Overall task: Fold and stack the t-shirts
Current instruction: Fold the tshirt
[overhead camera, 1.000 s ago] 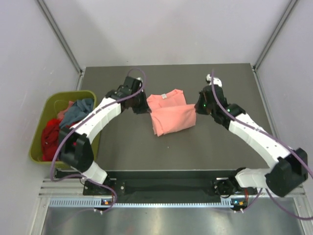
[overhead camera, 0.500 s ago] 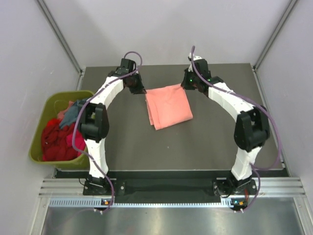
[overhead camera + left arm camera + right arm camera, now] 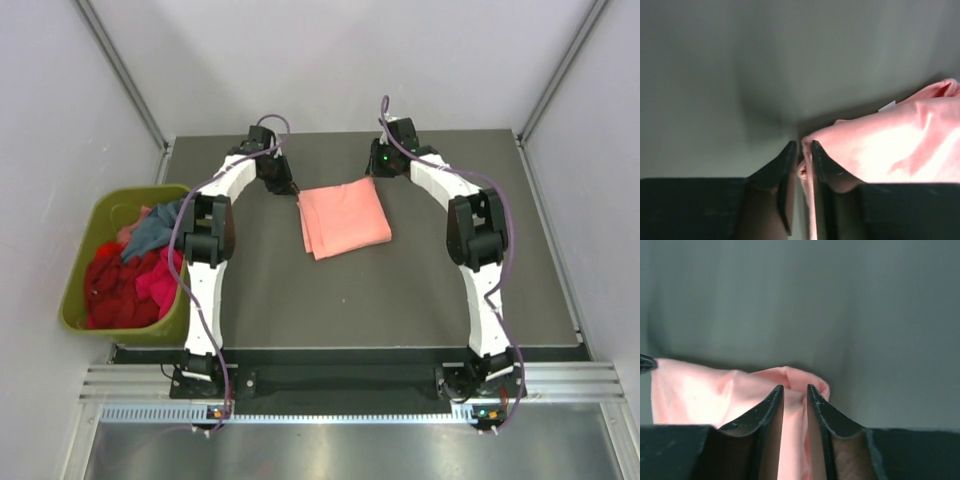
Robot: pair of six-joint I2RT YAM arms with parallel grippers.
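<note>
Off the worktop [image 3: 400, 290] at 9 o'clock, olive bin [image 3: 120, 198] is holding red shirt [image 3: 105, 285], magenta shirt [image 3: 155, 280] and teal shirt [image 3: 150, 232], all waiting. Mid-worktop, salmon-pink shirt [image 3: 345, 218] is lying folded, roughly rectangular. At its far corners, 11 and 1 o'clock, left tool [image 3: 803, 145] and right tool [image 3: 794, 387] are each letting go of cloth, jaws narrow. Reading this as finishing the fold: I'd be releasing both corners cleanly so nothing drags, then squaring edges. Wrist views are blurring, so I can't tell how many layers were gripped. Bin pile is hiding whatever's underneath.
</note>
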